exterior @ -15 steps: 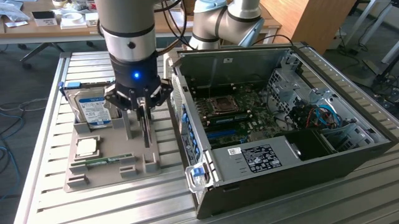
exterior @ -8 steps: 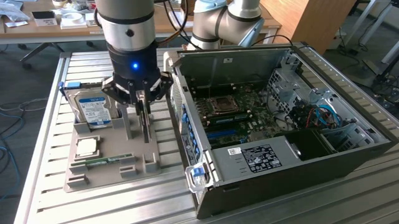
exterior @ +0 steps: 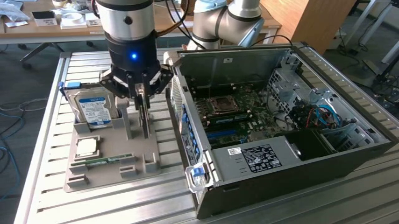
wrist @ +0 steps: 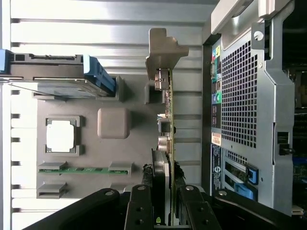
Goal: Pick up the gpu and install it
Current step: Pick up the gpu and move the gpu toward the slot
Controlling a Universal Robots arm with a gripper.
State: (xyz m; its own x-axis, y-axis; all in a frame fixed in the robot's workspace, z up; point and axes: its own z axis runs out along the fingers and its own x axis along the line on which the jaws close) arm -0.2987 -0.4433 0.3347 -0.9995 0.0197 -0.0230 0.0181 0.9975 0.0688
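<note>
Gpu (exterior: 145, 121) is what we look at first; it is a thin dark card and it is held upright in the gripper above the grey tray (exterior: 103, 175), along the tray's side that is nearest to the computer case (exterior: 299, 175). Its lower edge hangs in the air above the tray. The gripper (exterior: 143, 95) hangs straight above the tray and comes down over the top of the card. In the wrist view we see the dark fingers (wrist: 158, 191) one on each face of the card and pressed against it, so the hand is closed on the gpu.

On the tray's opposite side, away from the case, a hard drive (exterior: 93, 108) with a blue and white label stands upright in its own pocket. A square processor chip (exterior: 87, 147) lies flat in a frame on the tray, on the same side as the hard drive; a narrow green memory stick (exterior: 107, 160) stands on its edge just beside the chip, further from the hard drive.

The computer case lies just beside the tray with its side open upward; we see the motherboard (exterior: 237, 112) inside it. Tray and case both rest on a slatted metal table (exterior: 44, 186).
</note>
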